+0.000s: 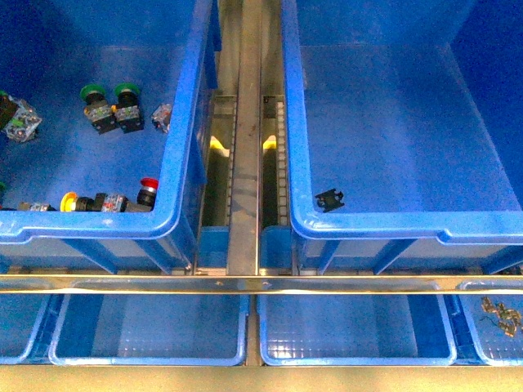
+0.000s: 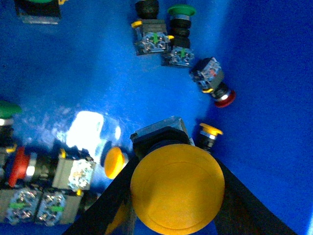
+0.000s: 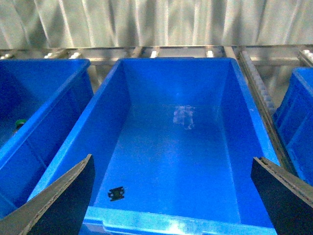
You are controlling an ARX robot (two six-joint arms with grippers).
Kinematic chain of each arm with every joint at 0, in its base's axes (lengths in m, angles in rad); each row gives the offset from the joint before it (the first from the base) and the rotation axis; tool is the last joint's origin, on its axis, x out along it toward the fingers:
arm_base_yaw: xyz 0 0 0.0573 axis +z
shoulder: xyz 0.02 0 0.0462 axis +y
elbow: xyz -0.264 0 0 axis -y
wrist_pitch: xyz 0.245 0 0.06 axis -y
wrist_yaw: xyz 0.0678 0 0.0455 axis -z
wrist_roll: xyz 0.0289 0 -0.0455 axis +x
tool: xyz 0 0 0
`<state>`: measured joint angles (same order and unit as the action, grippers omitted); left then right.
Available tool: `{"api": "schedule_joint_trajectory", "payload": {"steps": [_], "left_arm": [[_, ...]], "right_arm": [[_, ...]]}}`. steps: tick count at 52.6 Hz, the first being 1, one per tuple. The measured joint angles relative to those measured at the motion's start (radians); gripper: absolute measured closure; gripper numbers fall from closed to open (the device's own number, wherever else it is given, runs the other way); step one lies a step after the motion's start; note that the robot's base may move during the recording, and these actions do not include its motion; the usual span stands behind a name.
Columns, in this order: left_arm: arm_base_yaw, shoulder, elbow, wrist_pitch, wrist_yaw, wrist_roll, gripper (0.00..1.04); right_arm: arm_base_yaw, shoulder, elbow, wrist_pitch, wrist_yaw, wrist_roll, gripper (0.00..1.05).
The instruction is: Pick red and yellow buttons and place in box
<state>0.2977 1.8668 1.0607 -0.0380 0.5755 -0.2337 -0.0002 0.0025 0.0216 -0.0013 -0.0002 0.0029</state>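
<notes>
left gripper [image 2: 173, 166] clenched on the yellow button [image 2: 177, 188]; right gripper [image 3: 172, 160] spread wide, empty, over the box [image 3: 161, 223].
the yellow button has a hard, glossy dome on a small blocky body. it is probably light but top-heavy and slippery, so the black neck below the cap, where the fingers [image 2: 112, 205] pinch it, seems the surest hold. the red button [image 1: 148, 192] lies in the left bin [image 1: 176, 163], at its 5 o'clock corner. the box stands at 3 o'clock from that bin, holding only a small black piece [image 1: 330, 198]. the front view shows just the tip of the left gripper, at its left edge; the left wrist view shows the grasp.
</notes>
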Motion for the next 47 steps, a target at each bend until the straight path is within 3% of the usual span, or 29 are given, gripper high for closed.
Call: {"api": "schedule_joint_trajectory", "payload": {"steps": [10, 20, 47], "left_arm": [[0.003, -0.109, -0.058, -0.011, 0.103, -0.150, 0.71], [-0.051, -0.229, -0.111, 0.015, 0.178, -0.317, 0.71], [-0.416, -0.275, -0.185, 0.179, 0.119, -0.597, 0.71]], "right_arm": [[0.000, 0.000, 0.000, 0.000, 0.000, 0.000, 0.07], [0.000, 0.000, 0.000, 0.000, 0.000, 0.000, 0.07], [0.000, 0.000, 0.000, 0.000, 0.000, 0.000, 0.07]]}}
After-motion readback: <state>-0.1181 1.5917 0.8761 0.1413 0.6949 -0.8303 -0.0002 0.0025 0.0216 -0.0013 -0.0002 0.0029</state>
